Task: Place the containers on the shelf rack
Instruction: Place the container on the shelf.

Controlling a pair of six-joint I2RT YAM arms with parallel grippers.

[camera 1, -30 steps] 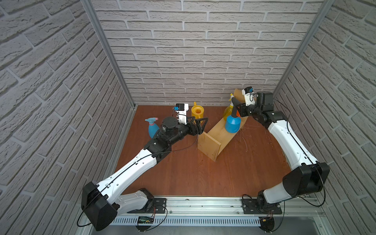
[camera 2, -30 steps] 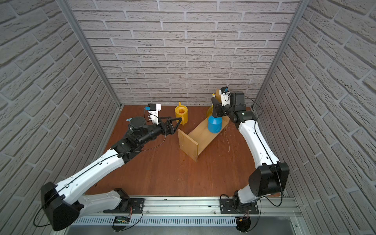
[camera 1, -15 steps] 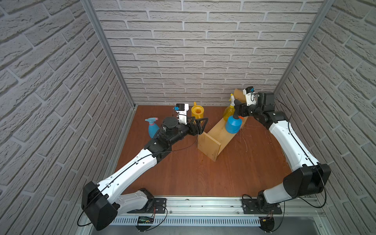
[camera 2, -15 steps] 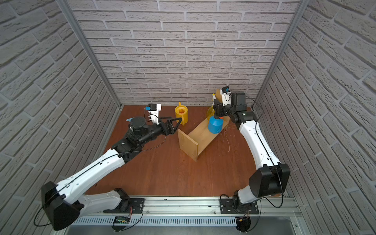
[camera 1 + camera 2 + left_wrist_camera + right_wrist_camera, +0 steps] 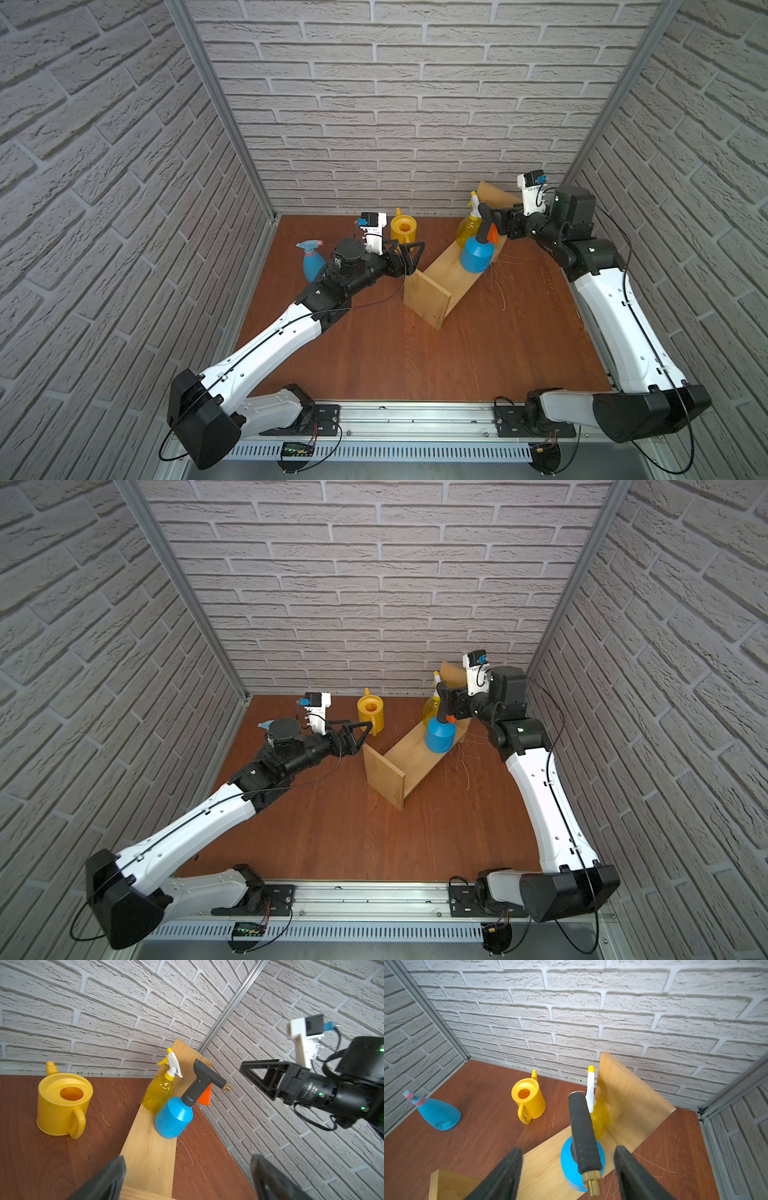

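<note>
The plywood shelf rack lies diagonally on the floor. On its far end stand the blue pressure sprayer and, behind it, the translucent yellow spray bottle. My right gripper is open, its fingers drawn back clear of the sprayer's black head. The yellow watering can and the light-blue spray bottle stand on the floor off the rack. My left gripper hangs open and empty by the rack's near end panel.
Brick-pattern walls close in the back and both sides, and the rack's far end panel sits near the back right corner. Bare wooden floor stretches in front of the rack. A metal rail runs along the front edge.
My right gripper has opened, letting go of the blue pressure sprayer's head, and has drawn back a little. The sprayer stays upright on the rack. The left arm has not moved.
</note>
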